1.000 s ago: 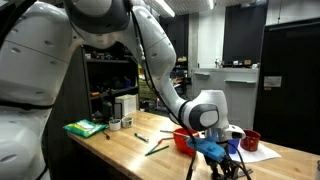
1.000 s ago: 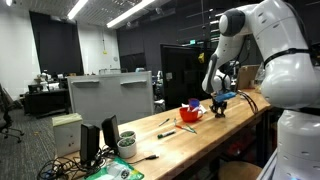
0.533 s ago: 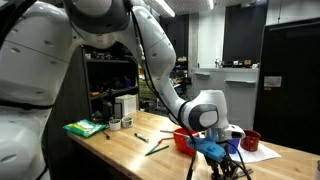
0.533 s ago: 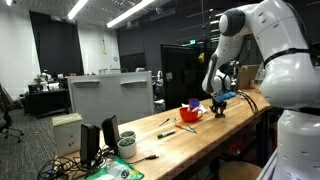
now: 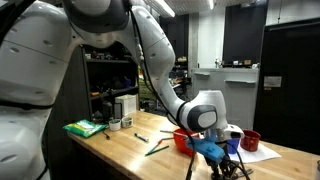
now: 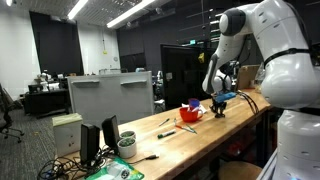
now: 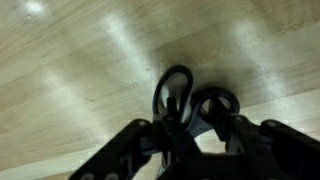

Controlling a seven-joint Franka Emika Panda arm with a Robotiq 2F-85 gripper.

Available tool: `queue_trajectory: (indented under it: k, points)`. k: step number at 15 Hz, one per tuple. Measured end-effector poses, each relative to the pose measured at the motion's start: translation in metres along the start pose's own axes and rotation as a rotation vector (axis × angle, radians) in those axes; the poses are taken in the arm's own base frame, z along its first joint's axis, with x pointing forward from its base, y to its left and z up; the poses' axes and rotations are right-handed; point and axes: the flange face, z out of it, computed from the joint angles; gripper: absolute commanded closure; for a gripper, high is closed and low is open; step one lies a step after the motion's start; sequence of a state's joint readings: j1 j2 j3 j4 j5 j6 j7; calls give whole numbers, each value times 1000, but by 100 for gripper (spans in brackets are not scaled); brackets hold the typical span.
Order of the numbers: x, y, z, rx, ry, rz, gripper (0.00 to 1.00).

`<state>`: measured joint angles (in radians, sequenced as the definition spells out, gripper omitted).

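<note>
In the wrist view a pair of black-handled scissors point(image 7: 158, 97) lies on the light wooden table point(image 7: 70, 70), its two finger loops pointing away from me. My gripper point(image 7: 195, 135) is down over it, with dark fingers point(image 7: 140, 135) part open, their tips over the loops. In both exterior views the gripper point(image 5: 222, 150) point(image 6: 217, 103) sits low on the table near its end, beside a red bowl point(image 5: 183, 137) point(image 6: 190, 113). The blades are hidden under the gripper.
A red cup point(image 5: 250, 139) stands on a white sheet point(image 5: 262, 153) behind the gripper. Pens point(image 5: 155, 148) lie mid-table. A green packet point(image 5: 85, 128) and small containers point(image 5: 124, 110) sit at the far end. Speakers point(image 6: 95, 138) and cables are on the table.
The arm holds its place over the scissors in both exterior views; no other movement shows.
</note>
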<state>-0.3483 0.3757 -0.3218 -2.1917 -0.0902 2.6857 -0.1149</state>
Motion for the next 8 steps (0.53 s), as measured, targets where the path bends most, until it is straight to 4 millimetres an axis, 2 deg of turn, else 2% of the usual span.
queue_trajectory:
  k: [8]
  points:
    - [-7, 0, -1, 3, 22, -13, 59]
